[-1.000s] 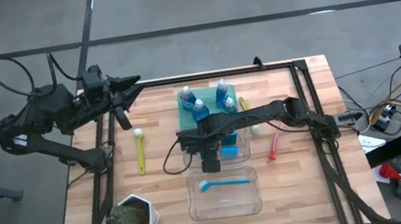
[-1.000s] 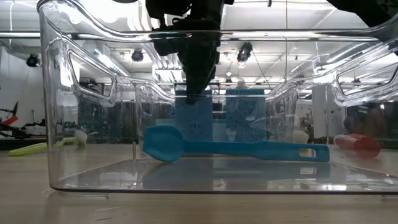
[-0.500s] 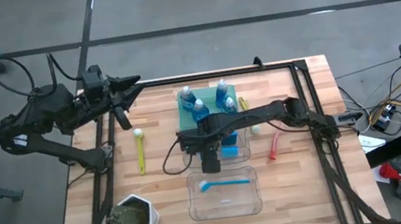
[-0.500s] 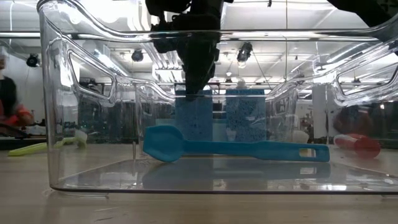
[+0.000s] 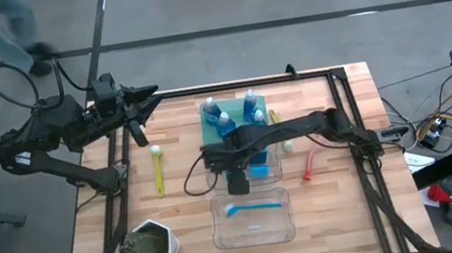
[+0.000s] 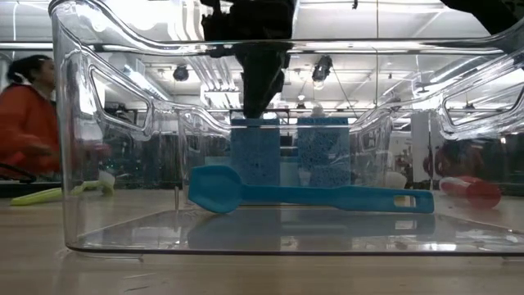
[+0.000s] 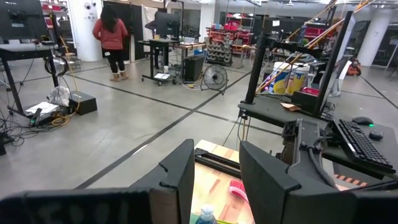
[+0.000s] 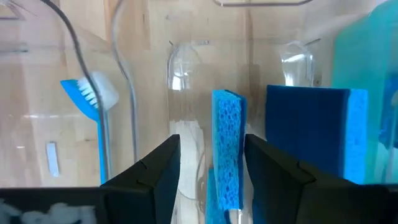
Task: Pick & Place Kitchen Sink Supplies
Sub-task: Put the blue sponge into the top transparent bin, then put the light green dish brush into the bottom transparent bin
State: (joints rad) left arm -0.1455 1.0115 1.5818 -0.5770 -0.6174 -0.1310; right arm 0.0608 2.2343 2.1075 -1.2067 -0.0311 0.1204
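My right gripper [image 8: 211,142] points down into the middle clear bin [image 5: 211,171], open. Its fingers stand on either side of a blue sponge [image 8: 227,149] that stands on its edge on the bin's floor, with a gap showing beside the sponge. In the low view the fingertips [image 6: 260,113] end at the sponge's top edge [image 6: 255,124]. A second blue sponge [image 8: 314,134] stands upright beside it. Several blue-liquid bottles [image 5: 233,115] stand on the green tray [image 5: 208,134]. A blue brush [image 5: 255,205] lies in the near bin [image 5: 286,224]. My left gripper [image 7: 216,180] waits open and level at the table's far left corner.
A yellow-green brush [image 5: 158,167] lies on the table left of the bins and a pink-red brush [image 5: 309,165] right of them. A white pot of greenery [image 5: 151,244] stands at the near left. A person [image 6: 29,115] moves in the room behind.
My right gripper has risen a little: in the low view its fingertips reached down over the top of the upright sponge and now end at its top edge. The sponge stays standing in the bin. A person has walked into view behind the table's left side.
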